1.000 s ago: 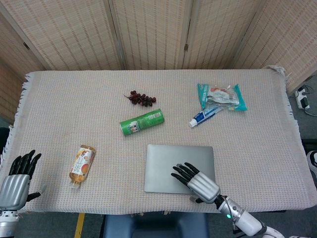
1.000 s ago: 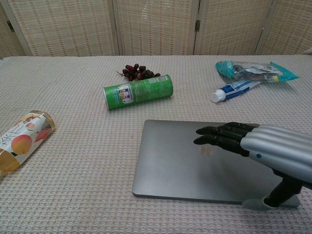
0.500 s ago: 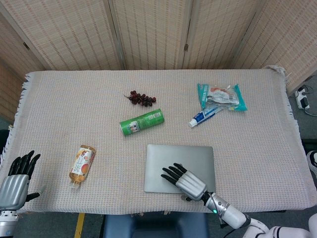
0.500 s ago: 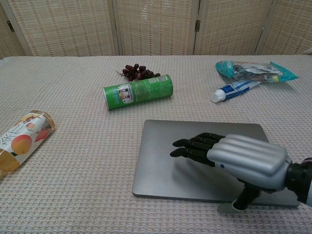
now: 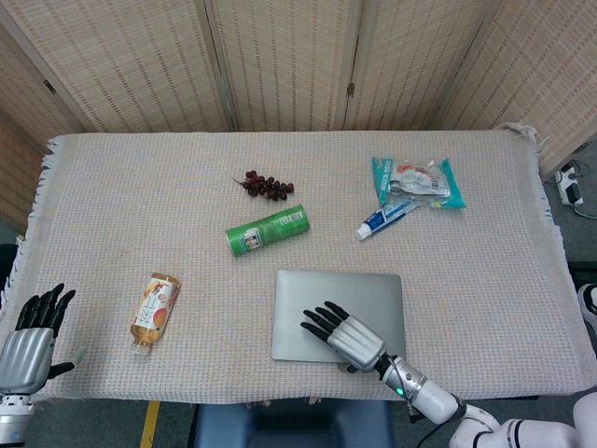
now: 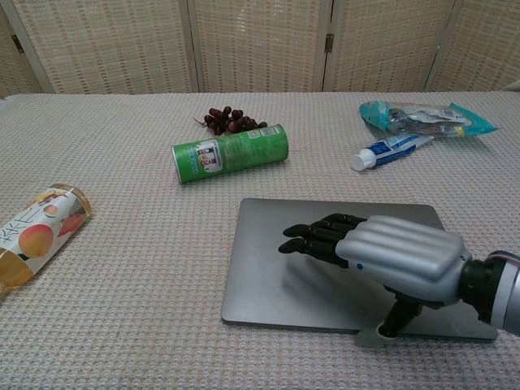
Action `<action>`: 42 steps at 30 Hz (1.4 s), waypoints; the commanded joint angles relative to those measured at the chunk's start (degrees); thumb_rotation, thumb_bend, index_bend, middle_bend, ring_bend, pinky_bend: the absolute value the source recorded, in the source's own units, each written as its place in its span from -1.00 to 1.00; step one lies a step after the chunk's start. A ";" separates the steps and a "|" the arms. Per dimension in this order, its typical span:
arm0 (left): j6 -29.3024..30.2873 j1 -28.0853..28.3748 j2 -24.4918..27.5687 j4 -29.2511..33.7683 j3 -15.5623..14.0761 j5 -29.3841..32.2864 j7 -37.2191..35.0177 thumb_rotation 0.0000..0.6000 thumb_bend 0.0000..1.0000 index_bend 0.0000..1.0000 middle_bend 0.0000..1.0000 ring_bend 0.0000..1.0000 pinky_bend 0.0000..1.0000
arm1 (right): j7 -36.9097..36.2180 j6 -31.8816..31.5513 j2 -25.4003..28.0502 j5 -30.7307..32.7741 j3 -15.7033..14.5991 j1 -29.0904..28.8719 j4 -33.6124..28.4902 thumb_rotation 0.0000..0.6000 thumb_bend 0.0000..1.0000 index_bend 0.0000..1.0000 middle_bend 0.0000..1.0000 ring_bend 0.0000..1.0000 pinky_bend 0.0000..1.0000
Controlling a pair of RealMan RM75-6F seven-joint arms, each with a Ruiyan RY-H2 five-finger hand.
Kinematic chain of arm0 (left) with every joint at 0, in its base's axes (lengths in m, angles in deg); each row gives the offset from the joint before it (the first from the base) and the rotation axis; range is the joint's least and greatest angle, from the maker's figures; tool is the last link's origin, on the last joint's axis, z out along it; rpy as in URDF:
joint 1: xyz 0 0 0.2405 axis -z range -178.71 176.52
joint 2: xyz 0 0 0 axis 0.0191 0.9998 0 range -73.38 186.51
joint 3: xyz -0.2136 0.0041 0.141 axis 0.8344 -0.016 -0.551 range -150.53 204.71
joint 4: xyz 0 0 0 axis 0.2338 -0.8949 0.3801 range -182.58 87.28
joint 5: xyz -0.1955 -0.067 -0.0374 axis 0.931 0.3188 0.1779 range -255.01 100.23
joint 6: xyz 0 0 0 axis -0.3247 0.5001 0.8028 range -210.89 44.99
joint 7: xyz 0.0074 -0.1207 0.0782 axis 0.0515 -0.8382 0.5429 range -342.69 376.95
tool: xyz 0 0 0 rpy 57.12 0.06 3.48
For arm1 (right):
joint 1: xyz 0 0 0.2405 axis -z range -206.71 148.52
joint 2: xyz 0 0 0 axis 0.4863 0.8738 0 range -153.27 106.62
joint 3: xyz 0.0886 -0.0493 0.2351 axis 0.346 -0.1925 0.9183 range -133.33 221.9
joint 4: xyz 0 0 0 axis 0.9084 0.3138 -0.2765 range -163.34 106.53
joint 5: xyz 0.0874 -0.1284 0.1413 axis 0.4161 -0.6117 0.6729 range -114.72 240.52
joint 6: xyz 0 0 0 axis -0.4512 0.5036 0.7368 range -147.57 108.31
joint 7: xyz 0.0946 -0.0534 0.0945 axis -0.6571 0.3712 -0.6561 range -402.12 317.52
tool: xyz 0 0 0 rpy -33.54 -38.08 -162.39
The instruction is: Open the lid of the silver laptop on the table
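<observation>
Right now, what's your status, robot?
Right hand open, hovering over silver laptop. Lid shut. Left hand open, idle at table edge. Nothing in the way.

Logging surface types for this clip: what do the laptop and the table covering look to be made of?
The silver laptop looks like matte brushed metal, probably aluminium: an even grey sheen with a soft shadow under the right hand. The table covering looks like woven fabric: a waffle-like texture, with a fringe at its left edge in the head view.
</observation>
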 commanded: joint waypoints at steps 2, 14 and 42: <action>-0.15 0.03 -0.07 -0.12 -0.03 0.01 -0.12 1.00 -0.41 -0.92 -1.00 -1.00 -1.00 | 0.36 -0.18 -0.25 0.41 -0.19 -0.17 0.24 1.00 -0.56 -1.00 -1.00 -1.00 -1.00; 0.06 0.75 -0.42 -0.50 -0.04 -1.82 -0.43 1.00 -0.41 -0.88 -1.00 -1.00 -1.00 | 3.18 -2.03 -0.46 1.53 -0.07 -0.33 0.08 1.00 -0.05 -1.00 -1.00 -1.00 -1.00; -3.91 9.66 -10.24 -12.36 -6.30 -19.89 -12.35 1.00 -0.27 -0.67 -0.80 -0.91 -1.00 | 29.48 -1.47 4.01 17.13 8.35 -5.58 -12.78 1.00 0.18 -1.00 -1.00 -1.00 -1.00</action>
